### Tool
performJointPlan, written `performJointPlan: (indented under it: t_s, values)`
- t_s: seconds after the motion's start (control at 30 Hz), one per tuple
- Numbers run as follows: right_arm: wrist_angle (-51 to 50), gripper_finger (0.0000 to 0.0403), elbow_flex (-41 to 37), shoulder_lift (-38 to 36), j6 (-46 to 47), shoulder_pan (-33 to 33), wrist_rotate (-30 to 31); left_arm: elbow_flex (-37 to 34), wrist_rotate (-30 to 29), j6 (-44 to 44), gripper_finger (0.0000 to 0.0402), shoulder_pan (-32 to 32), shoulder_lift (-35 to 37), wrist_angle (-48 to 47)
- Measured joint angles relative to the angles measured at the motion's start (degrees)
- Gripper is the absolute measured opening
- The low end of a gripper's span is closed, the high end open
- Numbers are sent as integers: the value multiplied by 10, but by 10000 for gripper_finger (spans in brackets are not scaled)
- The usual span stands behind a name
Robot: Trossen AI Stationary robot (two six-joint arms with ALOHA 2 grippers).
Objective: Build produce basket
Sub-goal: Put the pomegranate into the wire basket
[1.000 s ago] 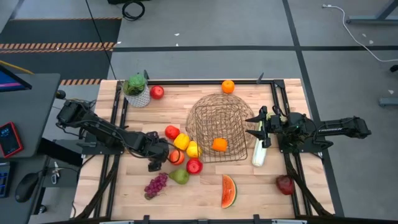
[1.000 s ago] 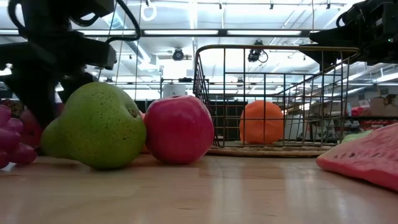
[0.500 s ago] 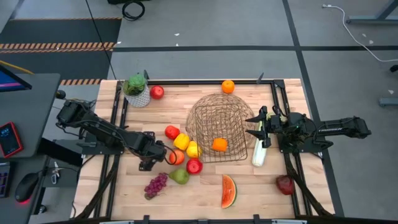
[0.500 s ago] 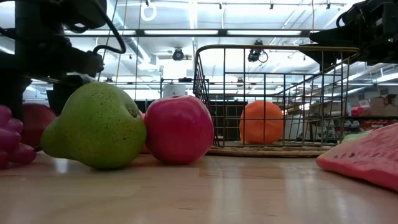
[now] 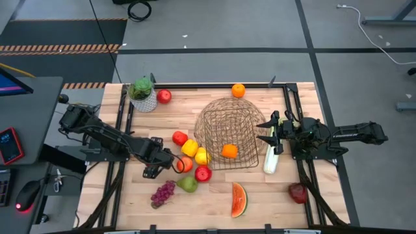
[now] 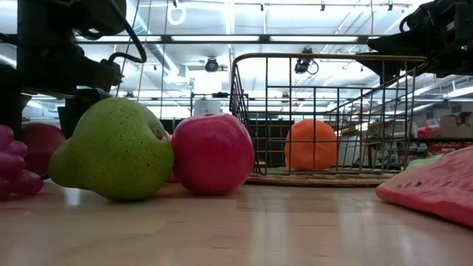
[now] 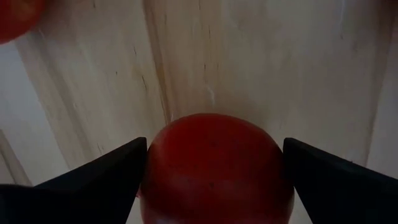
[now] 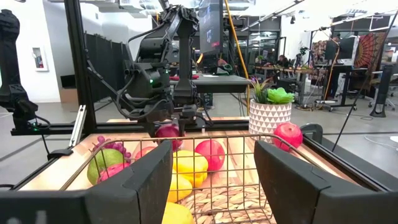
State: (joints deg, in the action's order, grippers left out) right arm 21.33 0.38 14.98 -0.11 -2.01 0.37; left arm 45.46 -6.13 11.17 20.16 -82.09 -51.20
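The wire basket (image 5: 227, 133) stands upright mid-table with one orange (image 5: 229, 151) inside. Loose produce lies to its left: yellow pieces (image 5: 189, 147), a red apple (image 5: 203, 173), a green pear (image 5: 188, 184) and purple grapes (image 5: 162, 193), with a watermelon slice (image 5: 239, 199) on the basket's near side. My left gripper (image 5: 177, 162) is shut on another red apple (image 5: 184, 164) among them. My right gripper (image 5: 270, 132) is open at the basket's right rim and touches nothing. The celery stalk (image 5: 270, 160) lies flat just below it. My left gripper pinches the red apple by two opposite sides (image 7: 155, 168) between its two fingers (image 7: 106, 177). The fingers come from above, slanting in from the table's left. In the low view the grapes and pear hide the apple's underside (image 6: 41, 144), so I cannot tell whether it is clear of the table.
A leafy plant in a white pot (image 5: 142, 94) and a red apple (image 5: 164, 96) stand at the far left. An orange (image 5: 238, 90) sits at the far edge. A dark red apple (image 5: 298, 192) lies at the near right. Black rails run along the table's sides.
My left gripper's wrist has swung toward the table's left edge. The red apple between its fingers has stayed about where it was and shows more in the low view.
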Motion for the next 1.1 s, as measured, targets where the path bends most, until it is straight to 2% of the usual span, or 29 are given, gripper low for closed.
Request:
performJointPlan:
  t_s: [0.2,0.5,0.8,0.9,1.1]
  values:
    - [0,231,0,0,0,0,0,34,-15,-5,371,0,0,-4]
    - [0,231,0,0,0,0,0,144,-78,1,370,-1,0,-9]
    - [0,231,0,0,0,0,0,217,-136,-37,370,-1,0,72]
    - [0,231,0,0,0,0,0,222,-149,-107,370,-1,0,101]
    - [0,231,0,0,0,0,0,222,-150,-343,370,-2,0,111]
